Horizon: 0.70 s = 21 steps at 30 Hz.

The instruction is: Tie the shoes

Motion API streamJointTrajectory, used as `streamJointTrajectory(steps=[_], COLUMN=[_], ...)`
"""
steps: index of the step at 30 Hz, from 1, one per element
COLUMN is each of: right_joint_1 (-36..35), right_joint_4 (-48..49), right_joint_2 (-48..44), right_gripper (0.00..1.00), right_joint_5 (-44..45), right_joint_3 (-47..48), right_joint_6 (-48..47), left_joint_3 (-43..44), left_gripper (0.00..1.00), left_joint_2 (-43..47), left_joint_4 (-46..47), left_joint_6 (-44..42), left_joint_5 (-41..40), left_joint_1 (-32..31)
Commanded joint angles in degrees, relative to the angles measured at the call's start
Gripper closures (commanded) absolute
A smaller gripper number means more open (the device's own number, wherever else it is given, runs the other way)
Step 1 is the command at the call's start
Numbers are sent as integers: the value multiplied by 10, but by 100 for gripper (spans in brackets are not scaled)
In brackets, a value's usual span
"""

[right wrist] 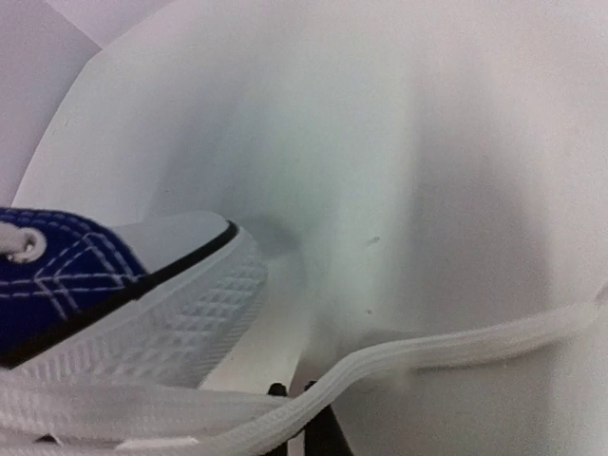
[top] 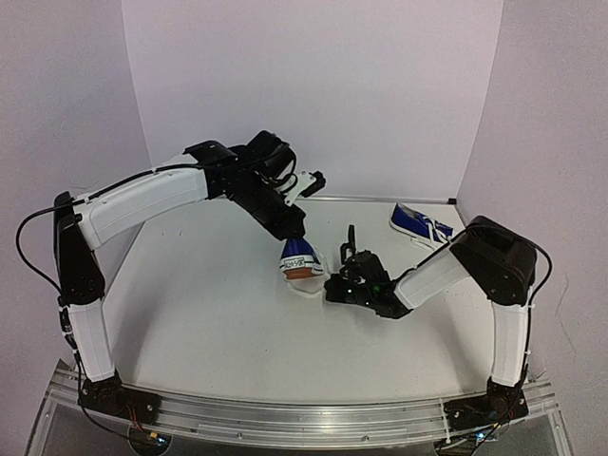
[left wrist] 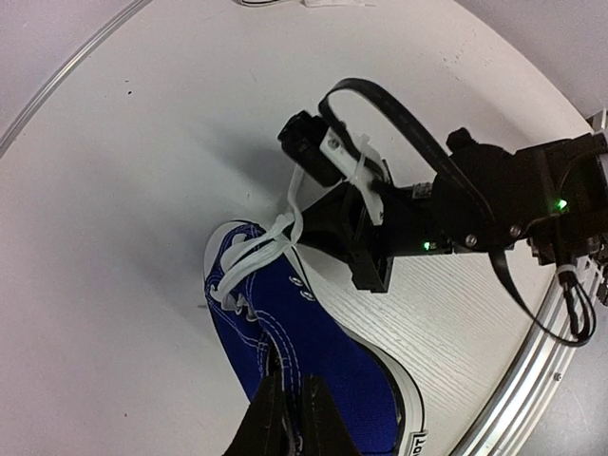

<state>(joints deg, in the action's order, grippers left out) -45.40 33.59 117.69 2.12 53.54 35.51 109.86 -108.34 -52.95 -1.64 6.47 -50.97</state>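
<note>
One blue shoe (top: pixel 299 255) with a white toe cap is held tilted over mid-table, heel raised. In the left wrist view the shoe (left wrist: pixel 323 351) fills the lower middle. My left gripper (left wrist: pixel 290 418) is shut on the blue fabric at its opening edge; from above, my left gripper (top: pixel 293 236) sits right over the shoe. My right gripper (top: pixel 330 281) is just right of the shoe, shut on its white laces (left wrist: pixel 290 214), which run taut from the eyelets to its tips (left wrist: pixel 309 228). In the right wrist view the lace (right wrist: pixel 427 350) crosses my right gripper (right wrist: pixel 293 418) beside the toe cap (right wrist: pixel 180 294). The second shoe (top: pixel 421 225) lies at the back right.
White walls (top: pixel 313 85) close in the back and sides of the white table (top: pixel 190 313). An aluminium rail (top: pixel 285 418) runs along the near edge by the arm bases. The right arm's black cable (left wrist: pixel 399 109) loops above its gripper.
</note>
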Motion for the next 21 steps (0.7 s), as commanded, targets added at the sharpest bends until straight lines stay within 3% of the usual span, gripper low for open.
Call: streamJointTrajectory(steps=[1,9,15,21], right_joint_1=[14,15,14,15], right_joint_4=[-32,-117,-177,-210], right_joint_2=[-88,-221,-229,-233], right_gripper=[100,100,100,100], right_joint_5=[46,53,-37,-65], right_joint_3=[-16,1,33,28], right_joint_6=[-36,-126,-177,-203], left_joint_3=[-23,-144,-296,-426], left_gripper=[100,100,100,100], left_joint_2=[65,99,138,148], left_joint_4=[62,103,212,327], left_joint_6=[-17,-18,4,42], left_joint_5=[1,31,107,136], left_joint_1=[4,3,-7,-21])
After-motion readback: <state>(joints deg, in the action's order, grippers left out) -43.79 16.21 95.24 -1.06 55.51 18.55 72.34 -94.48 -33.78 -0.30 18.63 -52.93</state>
